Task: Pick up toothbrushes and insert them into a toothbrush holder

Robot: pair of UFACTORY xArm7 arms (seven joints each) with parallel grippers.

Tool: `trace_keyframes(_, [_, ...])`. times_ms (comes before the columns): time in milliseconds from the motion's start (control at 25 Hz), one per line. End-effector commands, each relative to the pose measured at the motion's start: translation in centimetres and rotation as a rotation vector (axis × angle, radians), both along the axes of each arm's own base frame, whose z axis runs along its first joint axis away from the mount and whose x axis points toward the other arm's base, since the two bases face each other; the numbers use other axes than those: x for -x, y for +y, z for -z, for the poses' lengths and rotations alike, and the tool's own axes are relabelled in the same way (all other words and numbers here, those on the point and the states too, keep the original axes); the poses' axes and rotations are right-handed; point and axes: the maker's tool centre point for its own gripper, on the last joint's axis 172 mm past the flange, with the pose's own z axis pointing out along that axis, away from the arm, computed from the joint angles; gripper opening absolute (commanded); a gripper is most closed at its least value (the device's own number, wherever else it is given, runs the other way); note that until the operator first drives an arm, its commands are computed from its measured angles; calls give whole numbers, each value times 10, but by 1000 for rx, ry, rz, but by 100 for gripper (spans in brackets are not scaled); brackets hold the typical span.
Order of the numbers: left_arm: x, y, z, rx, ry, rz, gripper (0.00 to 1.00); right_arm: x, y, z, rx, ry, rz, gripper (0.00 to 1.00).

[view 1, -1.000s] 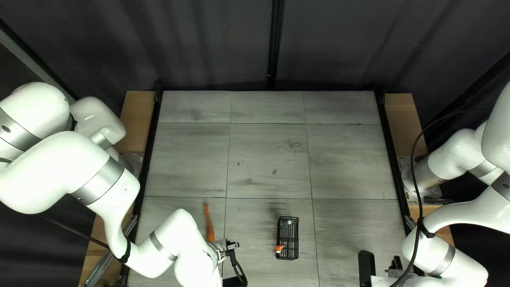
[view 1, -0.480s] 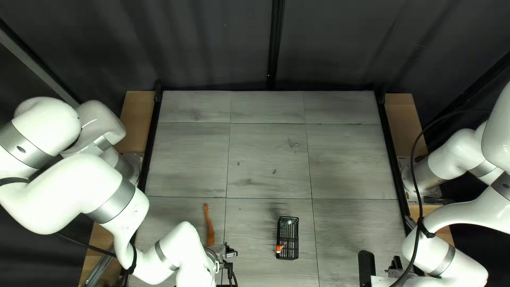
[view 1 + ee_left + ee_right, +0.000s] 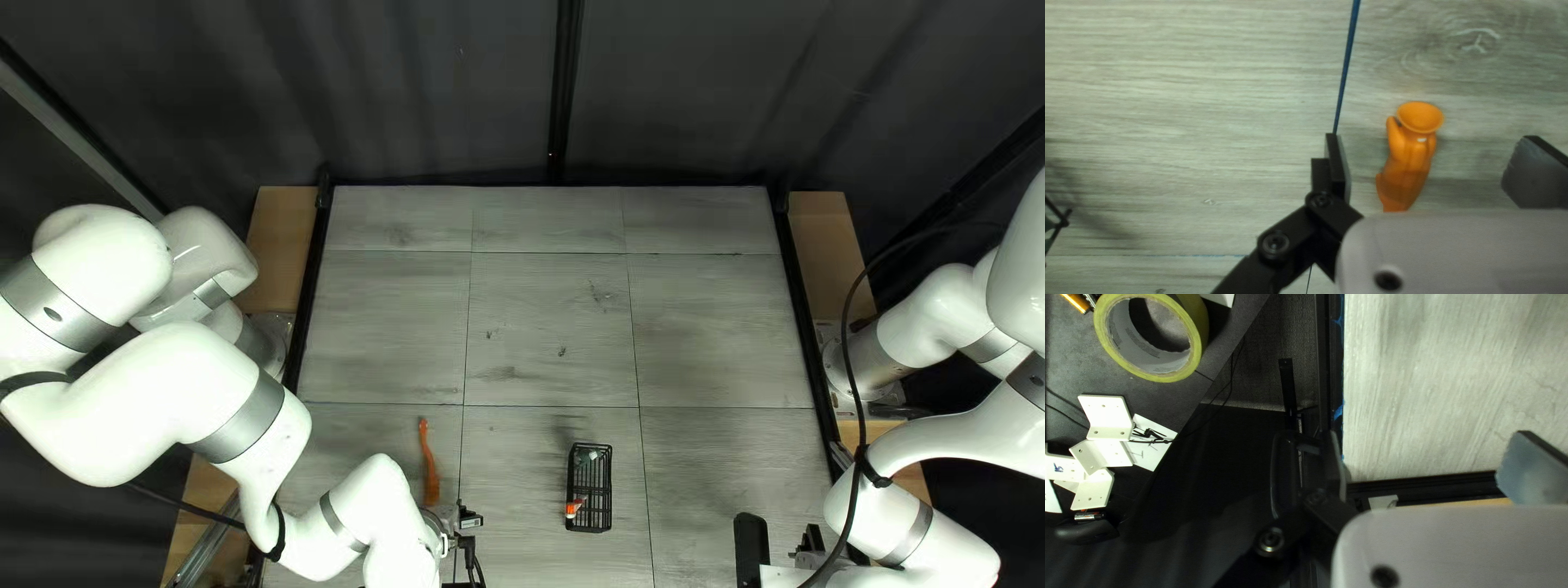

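Left arm: elbow now lower toward the near edge than a second ago. Left tool (image 3: 468, 558) came down toward the table; more of the brush's near end shows.
Last half second: left arm barely shifted.
Same as before: right arm, black wire basket (image 3: 600, 523), brush.
Left tool state: fingers apart, clamped on nothing.
Obstruction: left tool's own housing cuts off the brush's far part in the left wrist view.
Orange toothbrush (image 3: 429, 468): lying on the table at its left near part, just past left tool toward the far edge. Left wrist view puts it between and below the fingers, touching neither; flared cup end in sight.
Basket: right of the brush, near, not touching. Small orange-and-white piece (image 3: 575, 507) in it, too small to identify.
Right tool (image 3: 784, 550): at table's right near corner, fingers apart, nothing held, well apart from basket and brush.
Black rail (image 3: 1426, 489): along table edge, below right tool.
Off-table, right wrist view: yellow tape roll (image 3: 1199, 321), white brackets (image 3: 1107, 419) in a cluster near it, thin dark cables (image 3: 1231, 375).
Backdrop: dark curtain (image 3: 435, 87) behind far edge.
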Motion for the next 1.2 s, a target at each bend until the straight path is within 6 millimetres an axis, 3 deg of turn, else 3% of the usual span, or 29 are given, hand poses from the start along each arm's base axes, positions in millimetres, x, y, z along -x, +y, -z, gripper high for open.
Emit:
trace_keyframes(40, [1, 3, 3, 3, 1, -22, 1, 0, 0, 0, 0, 0, 0, 100])
trace_keyframes(320, [1, -5, -6, -28, -20, 1, 0, 0, 0, 0, 0, 0, 0, 100])
trace_keyframes(560, [-3, -3, -45, -77, -62, 128, 0, 0, 0, 0, 0, 0, 0, 100])
trace_keyframes(800, [-9, 1, -72, -115, -75, 308, 0, 0, 0, 0, 0, 0, 0, 100])
trace_keyframes(920, [-11, -1, -69, -113, -57, 375, 0, 0, 0, 0, 0, 0, 0, 100])
trace_keyframes(1040, [-12, 1, -52, -87, -45, 403, 0, 0, 0, 0, 0, 0, 0, 100])
trace_keyframes(1080, [-11, 2, -49, -79, -46, 404, 70, 0, 0, 0, 0, 0, 0, 100])
trace_keyframes(1120, [-11, 2, -48, -74, -47, 404, 90, 0, 0, 0, 0, 0, 0, 100])
trace_keyframes(1160, [-10, 3, -47, -66, -48, 405, 100, 0, 0, 0, 0, 0, 0, 100])
trace_keyframes(1200, [-9, 5, -47, -61, -46, 407, 100, 0, 0, 0, 0, 0, 0, 100])
